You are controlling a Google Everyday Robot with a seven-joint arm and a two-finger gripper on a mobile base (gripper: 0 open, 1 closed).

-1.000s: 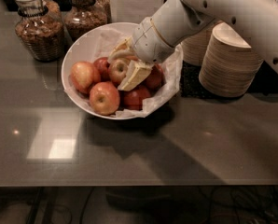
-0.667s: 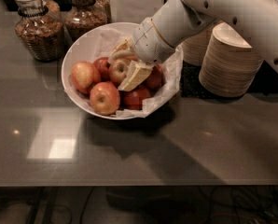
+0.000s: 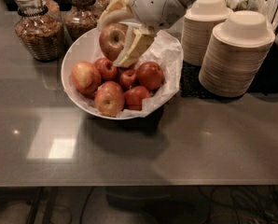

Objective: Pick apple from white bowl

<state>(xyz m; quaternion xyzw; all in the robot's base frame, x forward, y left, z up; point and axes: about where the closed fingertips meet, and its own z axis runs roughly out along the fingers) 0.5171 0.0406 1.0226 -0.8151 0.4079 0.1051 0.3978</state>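
The grey table (image 3: pixel 213 143) bears two stacks of beige disposable bowls (image 3: pixel 234 59) at the right, the white bowl (image 3: pixel 76 50) lined with crinkled paper (image 3: pixel 169 59) and filled with six red apples (image 3: pixel 109 98), and four glass jars (image 3: pixel 38 29) at the back left. Over the bowl's far side, the gripper (image 3: pixel 112 43) has its tan fingers (image 3: pixel 136 48) clamped on the pale apple (image 3: pixel 112 37), which sits above the pile.

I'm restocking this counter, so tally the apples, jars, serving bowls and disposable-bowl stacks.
Apples: 7, six in the white bowl, one apple held above it by the gripper
Glass jars: 4
Stacks of beige disposable bowls: 2
White bowl: 1
Total: 14
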